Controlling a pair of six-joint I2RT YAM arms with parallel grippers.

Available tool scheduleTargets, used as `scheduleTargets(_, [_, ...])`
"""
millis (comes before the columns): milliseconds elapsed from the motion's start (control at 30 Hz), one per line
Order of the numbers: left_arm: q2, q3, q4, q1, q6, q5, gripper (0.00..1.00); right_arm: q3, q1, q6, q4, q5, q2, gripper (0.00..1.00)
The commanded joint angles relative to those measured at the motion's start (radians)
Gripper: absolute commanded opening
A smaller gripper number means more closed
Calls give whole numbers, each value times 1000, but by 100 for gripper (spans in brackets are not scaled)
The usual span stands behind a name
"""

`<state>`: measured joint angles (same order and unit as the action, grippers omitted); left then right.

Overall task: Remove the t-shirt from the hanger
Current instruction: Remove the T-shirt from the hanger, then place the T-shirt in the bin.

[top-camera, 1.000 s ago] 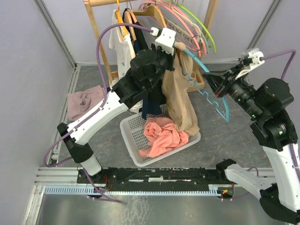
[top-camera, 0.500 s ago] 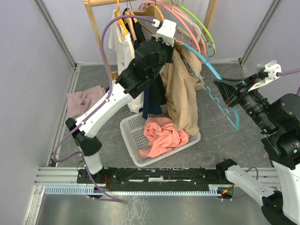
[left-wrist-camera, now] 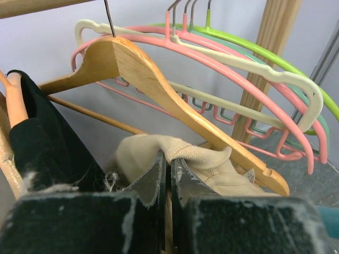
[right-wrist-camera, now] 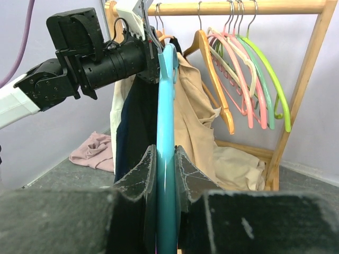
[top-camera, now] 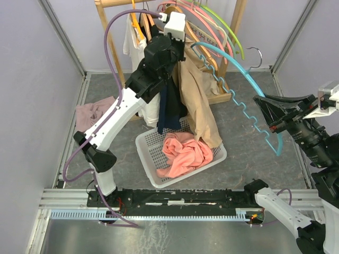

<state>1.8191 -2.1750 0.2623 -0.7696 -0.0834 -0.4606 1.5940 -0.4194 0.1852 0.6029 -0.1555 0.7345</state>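
Two grips share the work: our left jaws are pinched shut on the tan t-shirt [top-camera: 197,95] by the wooden rack [right-wrist-camera: 238,7] at the desk's far edge, while our right jaws clamp the blue hanger [right-wrist-camera: 166,106], slanting toward the right edge. We judge the pull nearly done; whether its far tip has cleared the collar we cannot tell. Spare hangers [top-camera: 234,39] crowd close, and a basket [top-camera: 142,142] sits below.

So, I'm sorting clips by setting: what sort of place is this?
Probably a lab test cell staged as a laundry corner: bare panel walls, a wooden garment rack hung with plastic hangers, and a white laundry basket.
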Motion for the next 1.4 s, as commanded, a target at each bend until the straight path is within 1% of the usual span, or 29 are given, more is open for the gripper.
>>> scheduleTargets(0, [-21, -19, -14, -2, 42, 20, 3, 35, -5, 2, -86, 28, -1, 1])
scheduleTargets(67, [-59, 40, -29, -2, 64, 81, 3, 35, -5, 5, -100, 63, -1, 1])
scheduleTargets(133, [-121, 101, -58, -5, 81, 170, 3, 32, -4, 12, -113, 119, -1, 1])
scheduleTargets(233, [-198, 163, -88, -29, 91, 252, 3, 31, -4, 10, -123, 201, 8, 1])
scheduleTargets(333, [-253, 170, -88, -73, 85, 311, 3, 31, -5, -1, -121, 281, 26, 1])
scheduleTargets(433, [-304, 163, -81, -112, 100, 374, 3, 29, -5, -18, -123, 317, 51, 1])
scheduleTargets(500, [-324, 143, -66, -139, 107, 382, 3, 28, -5, -23, -123, 330, 70, 1])
scheduleTargets(567, [-337, 116, -34, -177, 98, 357, 3, 25, -5, -25, -125, 336, 85, 1])
scheduleTargets(700, [-361, 90, 26, -241, 70, 256, 3, 12, -5, -15, -143, 330, 88, 1])
scheduleTargets(900, [-394, 124, 115, -288, 89, 162, 3, 11, -4, -9, -138, 327, 88, 1])
scheduleTargets(1033, [-425, 224, 163, -311, 122, 99, 3, 5, -5, -7, -130, 326, 91, 1])
scheduleTargets(1200, [-486, 410, 207, -334, 183, 14, 3, -9, -5, -5, -123, 320, 94, 1])
scheduleTargets(1367, [-539, 587, 237, -343, 285, 28, 3, -29, -5, 0, -127, 312, 97, 1])
